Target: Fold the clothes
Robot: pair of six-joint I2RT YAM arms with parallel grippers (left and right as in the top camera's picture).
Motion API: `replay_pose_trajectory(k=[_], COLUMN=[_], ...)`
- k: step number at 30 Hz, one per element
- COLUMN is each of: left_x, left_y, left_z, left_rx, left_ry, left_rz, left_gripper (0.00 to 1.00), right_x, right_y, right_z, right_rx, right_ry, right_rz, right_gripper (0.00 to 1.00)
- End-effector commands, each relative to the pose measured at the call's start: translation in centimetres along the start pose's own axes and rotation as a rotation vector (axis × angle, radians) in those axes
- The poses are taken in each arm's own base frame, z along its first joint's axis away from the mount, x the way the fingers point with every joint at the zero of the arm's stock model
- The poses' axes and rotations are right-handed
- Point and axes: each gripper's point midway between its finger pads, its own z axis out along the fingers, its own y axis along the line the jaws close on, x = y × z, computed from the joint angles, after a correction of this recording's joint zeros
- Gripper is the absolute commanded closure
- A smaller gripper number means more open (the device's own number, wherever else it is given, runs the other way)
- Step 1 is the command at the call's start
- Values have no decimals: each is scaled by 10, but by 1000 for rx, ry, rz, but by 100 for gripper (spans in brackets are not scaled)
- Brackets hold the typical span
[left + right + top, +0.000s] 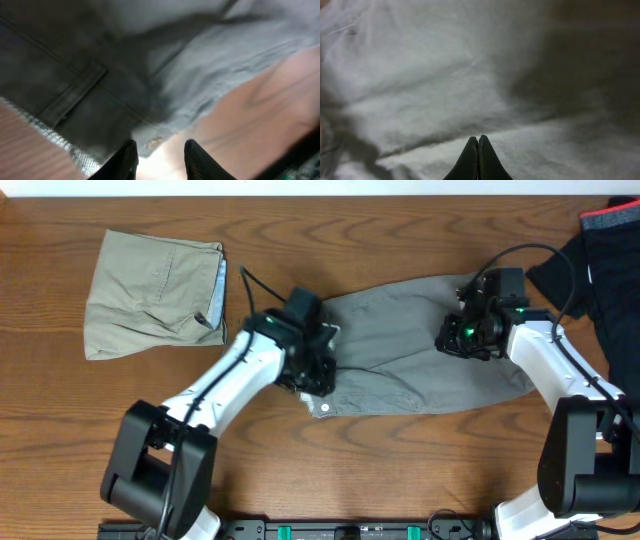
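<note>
The counter (400,470) carries the grey shorts (400,350) at its centre, long axis running 9 to 3 o'clock, waistband end at 9. The left tool (312,375) sits at that end, fingers narrowly apart with nothing seen between them. The right tool (462,338), pinched fully together, rests over the leg end. The metal button (154,142) lies just at 6 o'clock of the left tips, so the left arm looks nearer.

Brown wood-grain table (400,480) (pale strip (300,186) behind).
</note>
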Motion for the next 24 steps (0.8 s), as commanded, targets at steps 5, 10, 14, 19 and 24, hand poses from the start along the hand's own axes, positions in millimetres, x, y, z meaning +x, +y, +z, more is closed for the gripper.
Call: replay_pose_trajectory(k=[5, 10, 14, 19, 24], left_x=[13, 10, 8, 19, -3], left_y=[22, 44, 58, 74, 23], left_z=[14, 8, 6, 4, -22], left_rx=[-86, -141, -147, -174, 49], left_ry=[18, 9, 8, 60, 27], left_rz=[-19, 5, 10, 21, 30], left_gripper=[66, 67, 67, 75, 71], right_x=[-1, 1, 0, 1, 3], right_y=[-13, -9, -9, -9, -10], right_z=[3, 3, 3, 3, 3], right_rx=[76, 55, 55, 56, 58], right_ry=[-10, -4, -4, 0, 6], right_rz=[53, 53, 53, 54, 56], right_gripper=[99, 99, 99, 99, 99])
